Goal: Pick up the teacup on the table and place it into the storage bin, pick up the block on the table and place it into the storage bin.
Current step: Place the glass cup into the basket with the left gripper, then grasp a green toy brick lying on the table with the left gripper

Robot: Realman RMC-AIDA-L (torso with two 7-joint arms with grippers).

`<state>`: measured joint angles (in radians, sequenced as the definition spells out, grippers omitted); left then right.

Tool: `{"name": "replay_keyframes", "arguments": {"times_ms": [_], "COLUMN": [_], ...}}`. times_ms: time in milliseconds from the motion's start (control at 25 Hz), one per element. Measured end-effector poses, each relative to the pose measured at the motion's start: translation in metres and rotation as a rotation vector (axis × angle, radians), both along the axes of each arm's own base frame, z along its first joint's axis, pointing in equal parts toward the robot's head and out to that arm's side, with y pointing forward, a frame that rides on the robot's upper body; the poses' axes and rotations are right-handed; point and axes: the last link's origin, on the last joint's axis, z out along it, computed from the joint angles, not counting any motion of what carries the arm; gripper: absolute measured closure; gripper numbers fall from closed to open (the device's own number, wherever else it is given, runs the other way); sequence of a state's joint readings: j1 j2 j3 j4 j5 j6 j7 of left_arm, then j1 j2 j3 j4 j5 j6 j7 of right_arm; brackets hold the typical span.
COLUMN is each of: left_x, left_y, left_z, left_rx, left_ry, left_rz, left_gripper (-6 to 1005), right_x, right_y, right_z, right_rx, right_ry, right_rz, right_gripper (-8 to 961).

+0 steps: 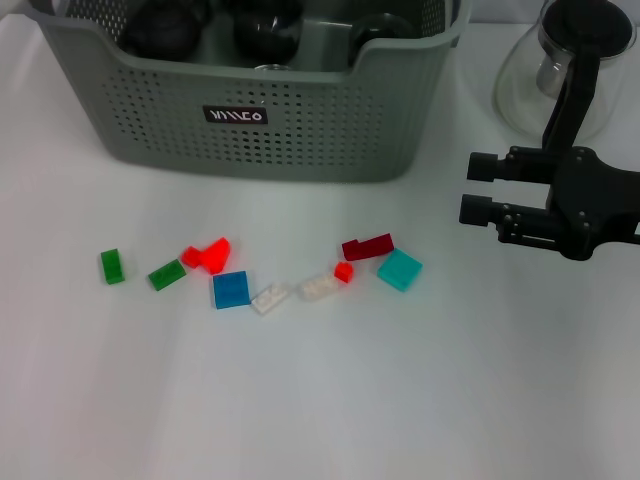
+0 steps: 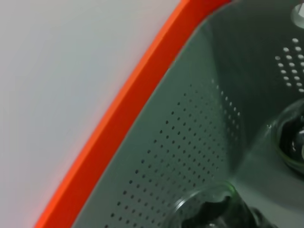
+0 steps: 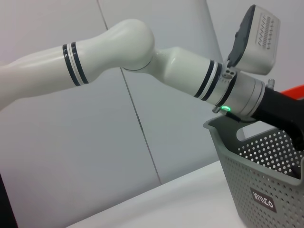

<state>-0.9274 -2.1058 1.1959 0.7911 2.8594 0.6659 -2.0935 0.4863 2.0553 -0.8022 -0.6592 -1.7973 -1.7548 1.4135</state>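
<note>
The grey-green storage bin (image 1: pixel 300 120) stands at the back of the table, with dark rounded teacups (image 1: pixel 165 25) inside it. In the left wrist view a glass teacup (image 2: pixel 209 209) lies against the bin's perforated wall (image 2: pixel 190 142). Several small blocks lie in a row in front of the bin, among them a teal block (image 1: pixel 399 269), a dark red block (image 1: pixel 367 246) and a blue block (image 1: pixel 231 289). My right gripper (image 1: pixel 468 188) hovers open and empty to the right of the teal block. The left gripper (image 3: pixel 280 111) reaches over the bin's rim.
A glass teapot (image 1: pixel 560 70) with a black handle stands at the back right, just behind my right arm. Two green blocks (image 1: pixel 112 266) lie at the left end of the row. An orange strip (image 2: pixel 123 109) runs beside the bin.
</note>
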Motion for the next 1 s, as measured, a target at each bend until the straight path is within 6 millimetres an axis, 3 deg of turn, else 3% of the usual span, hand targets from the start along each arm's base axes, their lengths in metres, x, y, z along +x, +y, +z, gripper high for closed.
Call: {"name": "replay_keyframes", "arguments": {"times_ms": [120,280,480,520,600,840,1000], "left_x": [0.009,0.024,0.039,0.042,0.042,0.027,0.001], "left_y": [-0.001,-0.006,-0.023,-0.034,-0.040,-0.077,-0.097], "left_z": [0.012,0.038,0.082,0.104,0.115,0.162,0.176], "left_rx": [0.040,0.073,0.066,0.059,0.043,-0.151,-0.302], "left_ry": [-0.055,-0.216,-0.553,-0.720,-0.810,-1.309,-1.520], "left_rz": [-0.007,0.013,0.016,-0.001,-0.010,-0.069,-0.069], "left_gripper": [542,510,501,500,500,500,502], "right_x": [0.000,0.000,0.000,0.000,0.000,0.000,0.000], "right_y": [0.000,0.000,0.000,0.000,0.000,0.000,0.000], "right_z": [0.000,0.000,0.000,0.000,0.000,0.000,-0.001], "right_rx": [-0.001,0.000,0.002,0.002,0.003,0.003,0.001], "right_ry": [0.001,0.001,0.000,0.000,-0.001,-0.001,0.002], "right_rz": [0.000,0.001,-0.001,-0.001,-0.002,-0.002,-0.001], "right_gripper": [340,340,340,340,340,339,339]}}
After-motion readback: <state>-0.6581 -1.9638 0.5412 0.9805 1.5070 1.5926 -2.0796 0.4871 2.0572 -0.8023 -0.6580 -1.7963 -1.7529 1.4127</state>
